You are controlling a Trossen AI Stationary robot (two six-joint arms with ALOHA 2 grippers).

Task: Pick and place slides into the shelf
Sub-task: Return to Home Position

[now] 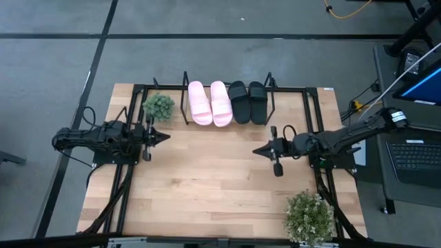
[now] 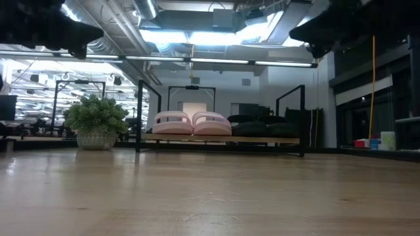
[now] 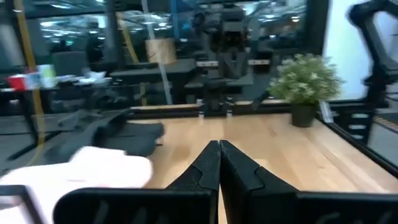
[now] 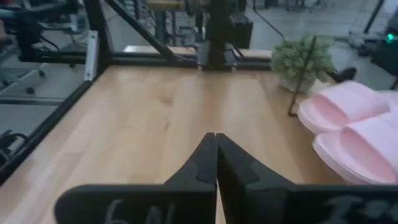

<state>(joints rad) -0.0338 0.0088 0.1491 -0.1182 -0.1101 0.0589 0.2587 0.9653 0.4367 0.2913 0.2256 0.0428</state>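
Two pale pink slides [image 1: 210, 102] and two black slides [image 1: 248, 102] lie side by side on the shelf [image 1: 227, 117], a black wire rack at the table's far edge; the low view shows them resting on its board [image 2: 223, 139]. My left gripper [image 1: 167, 137] hangs shut at the table's left, pointing level toward the right, holding nothing. My right gripper [image 1: 255, 149] is shut at the right, pointing left, also holding nothing. Both are clear of the shelf. The pink slides [image 4: 354, 130] show in the right wrist view.
A small potted plant [image 1: 158, 106] stands left of the shelf, a larger one [image 1: 310, 217] at the near right corner. The wooden tabletop [image 1: 213, 179] lies bare between the grippers. A laptop [image 1: 417, 155] sits beyond the right edge.
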